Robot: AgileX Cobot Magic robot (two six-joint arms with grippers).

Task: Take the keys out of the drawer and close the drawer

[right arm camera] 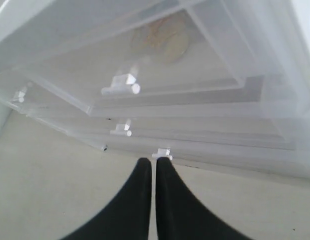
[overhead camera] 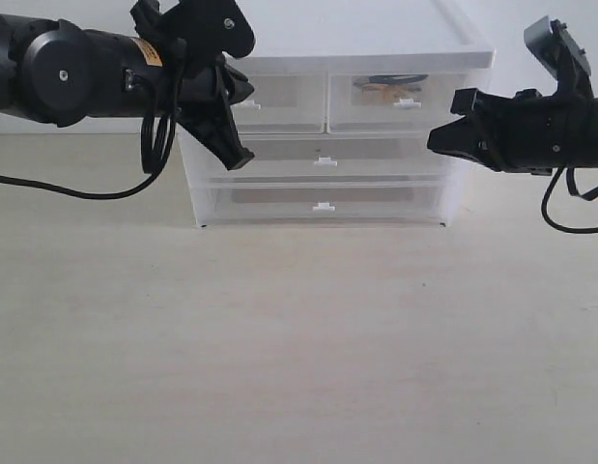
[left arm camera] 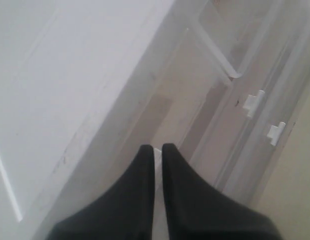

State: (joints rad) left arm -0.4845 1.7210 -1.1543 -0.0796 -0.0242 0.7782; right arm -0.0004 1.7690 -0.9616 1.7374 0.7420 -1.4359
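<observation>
My right gripper [right arm camera: 153,165] has its fingers pressed together on nothing and hangs off the front right corner of the drawer unit [overhead camera: 453,48], apart from it. My left gripper [overhead camera: 242,155] is likewise together and empty, close in front of the left-hand drawer [overhead camera: 279,92]. The drawer [overhead camera: 400,111] I want sits flush in the unit's top right bay, as far as I can judge, and the keys [right arm camera: 167,40] show through its translucent wall as a gold-coloured blur lying inside, behind the tab handle [right arm camera: 122,82]. I see four hazards from here. The tab is small and smooth, so fingers that open late or close off-centre would slip off it. The unit looks light, and a pull might drag the whole body across the table [overhead camera: 279,338] rather than slide the drawer out. The left-hand drawer is identical, and my left gripper is nearest to it, so I could open the wrong one. The slack cable [overhead camera: 76,191] drooping under the left arm could snag as I reach. For writing, a small yellow sticker [overhead camera: 149,53] on the left arm carries print too small for me to read. I find no brand or label on the unit.
</observation>
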